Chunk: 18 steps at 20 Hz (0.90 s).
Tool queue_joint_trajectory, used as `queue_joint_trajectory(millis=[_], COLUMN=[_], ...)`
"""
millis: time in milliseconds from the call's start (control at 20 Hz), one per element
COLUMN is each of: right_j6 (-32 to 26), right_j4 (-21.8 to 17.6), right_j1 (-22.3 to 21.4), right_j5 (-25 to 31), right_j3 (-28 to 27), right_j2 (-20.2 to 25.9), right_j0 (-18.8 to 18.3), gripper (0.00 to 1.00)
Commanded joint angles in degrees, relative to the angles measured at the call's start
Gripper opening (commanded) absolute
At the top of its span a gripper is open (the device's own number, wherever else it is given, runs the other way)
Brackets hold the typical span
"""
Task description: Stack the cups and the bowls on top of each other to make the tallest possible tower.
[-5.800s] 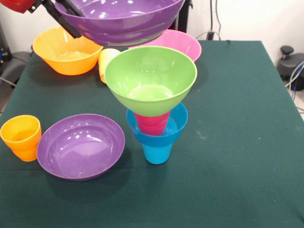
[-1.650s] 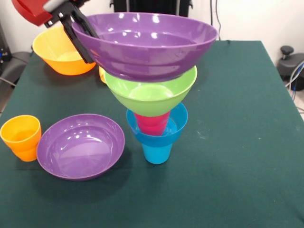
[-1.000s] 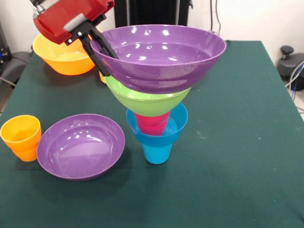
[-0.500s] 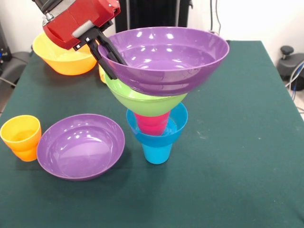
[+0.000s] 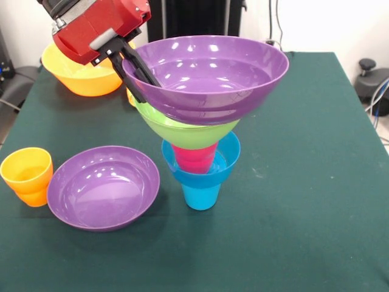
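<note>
The tower stands mid-table: a blue cup (image 5: 201, 195) at the bottom, a small blue bowl (image 5: 228, 159) on it, a red cup (image 5: 194, 157), then a lime green bowl (image 5: 182, 130). A wide purple bowl (image 5: 206, 76) is held above the green bowl, slightly tilted. My gripper (image 5: 136, 75) is shut on this purple bowl's left rim, one finger inside and one outside. A second purple bowl (image 5: 103, 186) lies on the cloth at the left, with an orange cup (image 5: 27, 175) beside it. A sliver of the yellow cup (image 5: 129, 93) shows behind the gripper.
A large orange-yellow bowl (image 5: 85, 79) stands at the back left, partly behind the red gripper body. The green tablecloth (image 5: 304, 182) stretches to the right of the tower. The pink bowl is hidden behind the held purple bowl.
The gripper carried the purple bowl down and over the tower until it was above the green bowl. In the last half second it shifted slightly left.
</note>
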Motion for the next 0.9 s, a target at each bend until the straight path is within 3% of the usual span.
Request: queue_joint_trajectory(millis=[50,300,900], right_j6=[3.4,3.3,2.2], right_j4=[1.8,2.5,2.1], right_j1=[0.5,-0.1,-0.2], right_j5=[4.7,6.6,4.5], right_j3=[0.0,0.8,5.5], right_j2=[-5.1,-5.9,-5.6], right_j0=[1.1,0.8,-1.9], gripper=[0.00,0.00,0.00])
